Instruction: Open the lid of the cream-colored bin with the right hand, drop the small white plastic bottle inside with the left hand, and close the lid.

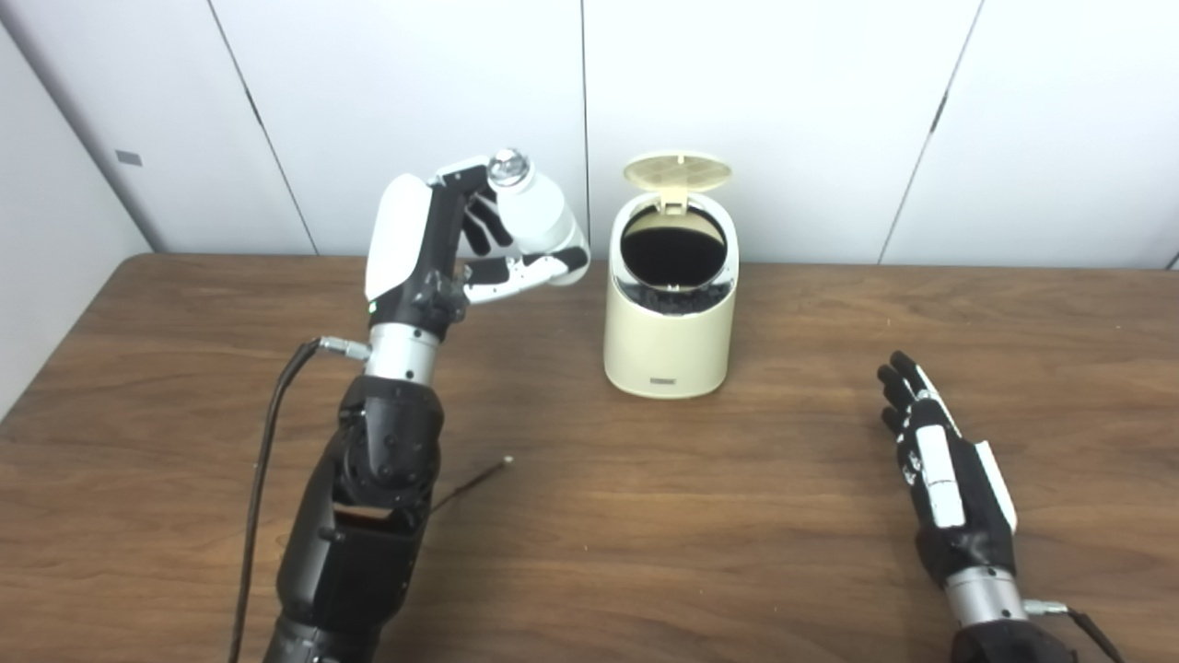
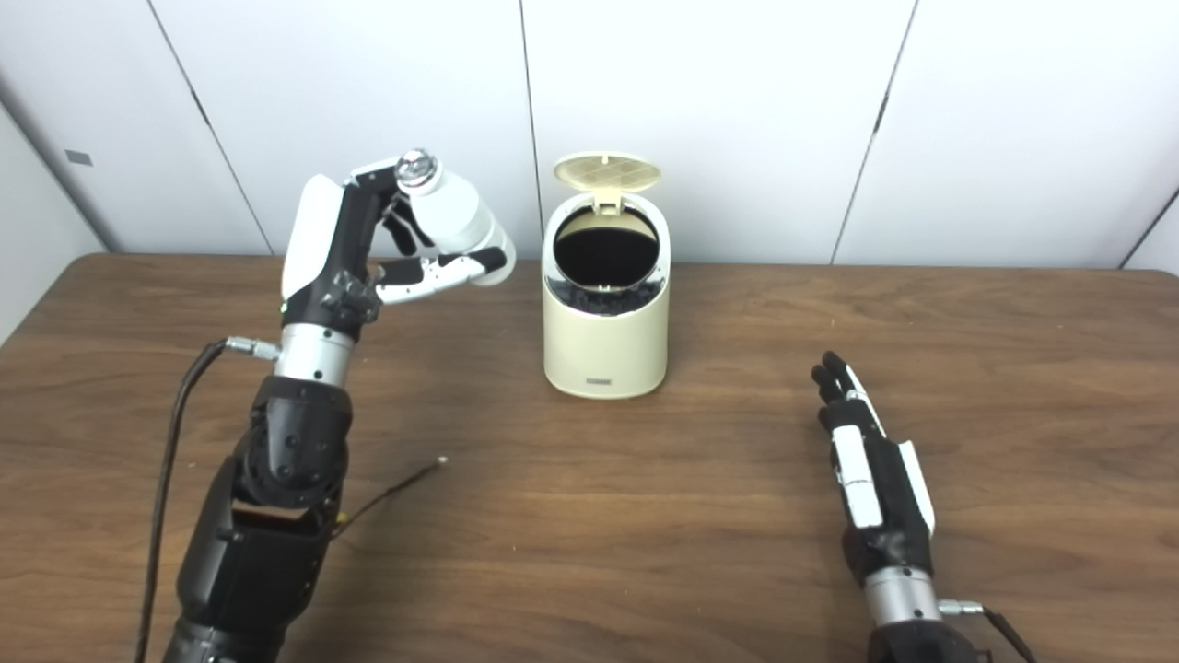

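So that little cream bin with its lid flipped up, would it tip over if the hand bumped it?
Probably not easily. The bin sits flat on the table, with a base as broad as its top. It looks like thin plastic, so likely light: a nudge may slide it. The raised lid looks thin, adding little top weight.

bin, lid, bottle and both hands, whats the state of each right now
cream-colored bin: upright on the table, opening uncovered
lid: open, tipped up at the back
small white plastic bottle: tilted, held in the air left of the bin
left hand: raised, shut on the bottle
right hand: open, low over the table, holding nothing
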